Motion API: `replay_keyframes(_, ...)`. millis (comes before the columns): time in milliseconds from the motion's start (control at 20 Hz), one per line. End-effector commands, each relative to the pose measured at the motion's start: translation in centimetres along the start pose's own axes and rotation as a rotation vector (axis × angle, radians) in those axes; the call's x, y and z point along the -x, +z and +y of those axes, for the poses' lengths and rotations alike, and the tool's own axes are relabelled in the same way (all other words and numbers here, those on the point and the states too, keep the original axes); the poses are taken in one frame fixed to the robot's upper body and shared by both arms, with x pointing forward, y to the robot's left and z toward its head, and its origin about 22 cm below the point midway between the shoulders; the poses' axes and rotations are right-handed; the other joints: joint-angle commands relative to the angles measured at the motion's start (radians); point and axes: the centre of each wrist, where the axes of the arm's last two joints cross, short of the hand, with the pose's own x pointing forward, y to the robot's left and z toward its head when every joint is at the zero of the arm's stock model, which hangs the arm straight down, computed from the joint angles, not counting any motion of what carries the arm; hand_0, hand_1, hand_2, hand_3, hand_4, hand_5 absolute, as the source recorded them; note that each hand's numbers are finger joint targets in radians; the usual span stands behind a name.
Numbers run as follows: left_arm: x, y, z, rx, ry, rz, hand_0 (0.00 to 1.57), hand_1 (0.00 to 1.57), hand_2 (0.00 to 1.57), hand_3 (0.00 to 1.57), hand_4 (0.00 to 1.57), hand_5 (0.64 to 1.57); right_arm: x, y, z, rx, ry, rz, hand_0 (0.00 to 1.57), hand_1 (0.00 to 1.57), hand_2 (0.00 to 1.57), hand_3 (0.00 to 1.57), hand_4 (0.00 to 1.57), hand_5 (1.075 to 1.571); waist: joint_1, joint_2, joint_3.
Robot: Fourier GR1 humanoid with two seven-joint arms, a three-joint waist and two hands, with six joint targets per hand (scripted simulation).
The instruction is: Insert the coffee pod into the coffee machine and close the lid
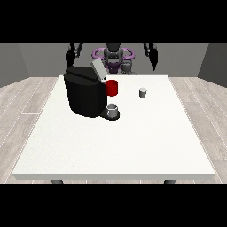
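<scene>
Pod sits alone, lid is up

Coffee machine (85,92) is big and black, and it stands on the white surface (115,142), toward the view's left and the far side. Its grey lid (98,71) is tipped up and open at the top. A small grey cup (113,109) stands on the machine's low front part, just under the spout. The machine's red pod holder is fixed to it, on the side nearer the middle of the surface.

The coffee pod (142,92) is small and grey. It stands by itself on the surface, to the right of the red pod holder and apart from it — nothing touches it.

The robot is at the far edge. Both arms hang down at its sides. The hand at the view's left (69,57) is above the far edge of the surface, near the top of the machine but not touching it. The hand at the view's right (154,60) hangs well apart from the pod. Both hands hold nothing — I cannot tell if their fingers are open or curled
</scene>
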Motion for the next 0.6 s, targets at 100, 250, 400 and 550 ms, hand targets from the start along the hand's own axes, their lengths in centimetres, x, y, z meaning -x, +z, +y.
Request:
replay_keyframes(100, 0.1, 0.5, 0.5, 0.139, -0.147, -0.006, 0.00, 0.00, 0.00, 0.00, 0.00, 1.571, 0.9, 0.4, 0.3, -0.046, -0.018, 0.041, 0.00, 0.00, 0.00, 0.00, 0.00, 1.571, 0.009, -0.035, -0.0052)
replay_keyframes(250, -1.3, 0.6, 0.6, 0.291, -0.313, -0.086, 0.00, 0.00, 0.00, 0.00, 0.00, 1.571, 1.7, 0.0, -0.1, -0.004, -0.015, 0.048, 0.00, 0.00, 0.00, 0.00, 0.00, 1.571, 0.036, -0.024, -0.0045)
replay_keyframes(400, -1.4, -0.9, 3.5, 0.287, -0.482, -0.019, 0.00, 0.00, 0.00, 0.00, 0.00, 1.571, -0.6, -0.9, -0.1, 0.103, 0.143, -0.027, 0.00, 0.00, 0.00, 0.00, 0.00, 1.571, -0.044, 0.009, -0.0058)
replay_keyframes(550, -2.6, -3.2, 4.6, 0.272, -0.533, 0.011, 0.00, 0.00, 0.00, 0.00, 0.00, 1.571, -0.6, -1.0, 3.4, 0.077, 0.129, -0.068, 0.00, 0.00, 0.00, 0.00, 0.00, 1.571, -0.068, 0.049, -0.0056)
